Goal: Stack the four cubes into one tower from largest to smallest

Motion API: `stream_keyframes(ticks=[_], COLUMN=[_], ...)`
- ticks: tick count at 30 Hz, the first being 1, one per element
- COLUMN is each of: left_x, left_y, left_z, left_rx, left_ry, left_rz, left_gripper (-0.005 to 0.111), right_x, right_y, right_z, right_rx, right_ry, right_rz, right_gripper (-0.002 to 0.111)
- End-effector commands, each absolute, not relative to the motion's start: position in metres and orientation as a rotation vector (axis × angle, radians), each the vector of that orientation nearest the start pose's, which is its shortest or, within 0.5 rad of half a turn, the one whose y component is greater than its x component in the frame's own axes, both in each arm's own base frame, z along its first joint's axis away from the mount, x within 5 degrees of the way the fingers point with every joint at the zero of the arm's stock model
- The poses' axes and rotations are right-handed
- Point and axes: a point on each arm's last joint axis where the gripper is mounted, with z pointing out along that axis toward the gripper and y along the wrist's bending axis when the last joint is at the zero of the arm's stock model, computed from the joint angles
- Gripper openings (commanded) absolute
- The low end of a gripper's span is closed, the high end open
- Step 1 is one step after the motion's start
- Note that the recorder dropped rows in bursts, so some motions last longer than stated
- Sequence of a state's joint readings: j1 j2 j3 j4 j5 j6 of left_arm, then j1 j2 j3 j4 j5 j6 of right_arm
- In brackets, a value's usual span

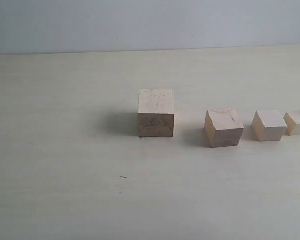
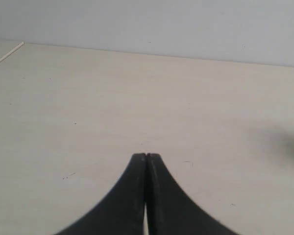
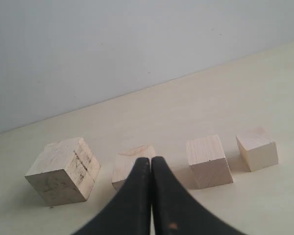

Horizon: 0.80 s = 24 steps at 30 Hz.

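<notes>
Four pale wooden cubes stand apart in a row on the table. The largest cube (image 1: 156,113) (image 3: 63,170), smudged with dark grain, is at the middle. To its right sit the second cube (image 1: 223,127) (image 3: 126,166), the third cube (image 1: 269,125) (image 3: 208,161) and the smallest cube (image 1: 297,122) (image 3: 257,149). No tower stands. My right gripper (image 3: 151,159) is shut and empty, its tips in front of the second cube and partly hiding it. My left gripper (image 2: 146,155) is shut over bare table, with no cube in its view. Neither gripper shows in the exterior view.
The pale table (image 1: 65,175) runs back to a light grey wall (image 1: 140,25). In the left wrist view a table edge (image 2: 7,55) shows at one corner.
</notes>
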State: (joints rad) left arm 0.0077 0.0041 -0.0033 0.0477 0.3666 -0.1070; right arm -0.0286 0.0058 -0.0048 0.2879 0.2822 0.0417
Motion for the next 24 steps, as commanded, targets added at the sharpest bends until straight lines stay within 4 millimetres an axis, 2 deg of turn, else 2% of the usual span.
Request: stream_keyframes(ticks=[1,11,17,19,22,24], left_x=[0.053,0.053,0.053,0.053,0.053,0.053], left_y=[0.002,0.002,0.002,0.002,0.002,0.002], left_z=[0.181,0.181,0.181,0.181,0.181,0.181], left_rx=[-0.082,-0.086,-0.086,-0.086,-0.086,-0.083], left_ry=[1.836,1.836,1.836,1.836,1.836,1.836], left_rz=[-0.025,-0.027,-0.027,-0.027,-0.027,-0.025], left_gripper=[0.000,0.000,0.000,0.000,0.000,0.000], right_x=[0.055,0.055,0.056,0.056,0.056,0.055], right_y=[0.005,0.005,0.004,0.002,-0.003,-0.008], right_z=[0.189,0.189,0.194,0.203,0.215,0.221], right_rx=[0.251,0.236,0.250,0.333,0.607,0.685], right_ry=[1.738,1.740,1.681,1.572,1.365,1.254], right_rz=[0.275,0.258,0.263,0.339,0.602,0.650], right_gripper=[0.000,0.000,0.000,0.000,0.000,0.000])
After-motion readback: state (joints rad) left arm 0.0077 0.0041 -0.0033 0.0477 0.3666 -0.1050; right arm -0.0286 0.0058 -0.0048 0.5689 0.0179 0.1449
